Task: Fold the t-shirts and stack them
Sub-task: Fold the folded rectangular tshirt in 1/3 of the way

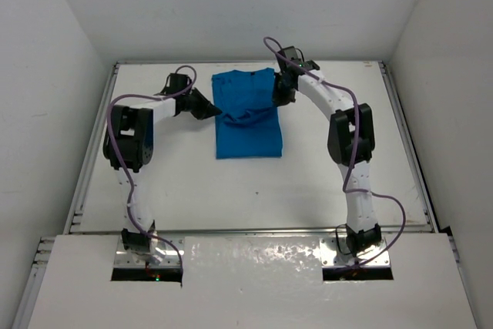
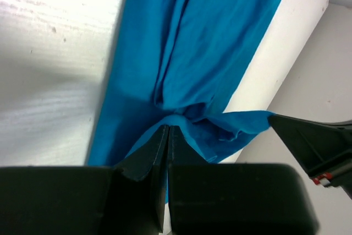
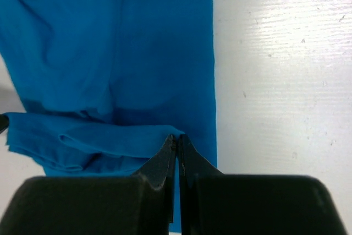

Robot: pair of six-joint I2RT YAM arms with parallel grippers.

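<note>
On table [image 1: 192,190], one blue t-shirt [image 1: 248,132]

The t-shirt [image 1: 248,125] is matt cloth, the table [image 1: 308,182] glossy.

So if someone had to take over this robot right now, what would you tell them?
The left gripper is shut on the t-shirt at its left edge; the right gripper is shut on its right edge.
The t-shirt lies on the table, far middle, between the arms.
Done: sides seem folded in, making a narrow strip.
Left: finish the crosswise fold, let go, tidy. Only one shirt shows.
</note>
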